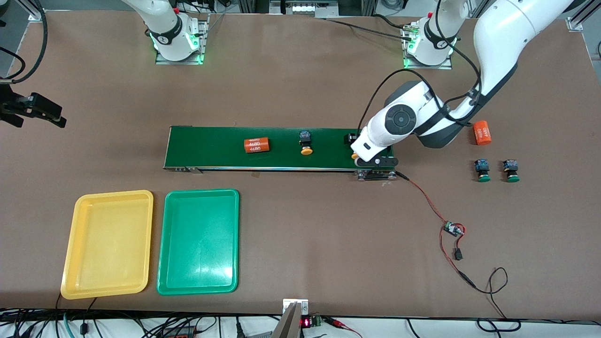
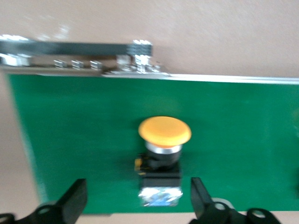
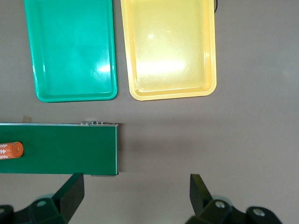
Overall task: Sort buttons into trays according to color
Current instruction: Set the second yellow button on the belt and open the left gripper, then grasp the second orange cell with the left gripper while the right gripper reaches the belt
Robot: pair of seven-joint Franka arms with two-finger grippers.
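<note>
Yellow button lies between left hand's spread fingers.

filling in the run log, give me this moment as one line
left gripper: open over yellow button on belt | right gripper: open, waiting | yellow tray, green tray: no buttons

Our left gripper hangs low on a bent arm, fingers spread wide; our right gripper waits, fingers apart.
</note>
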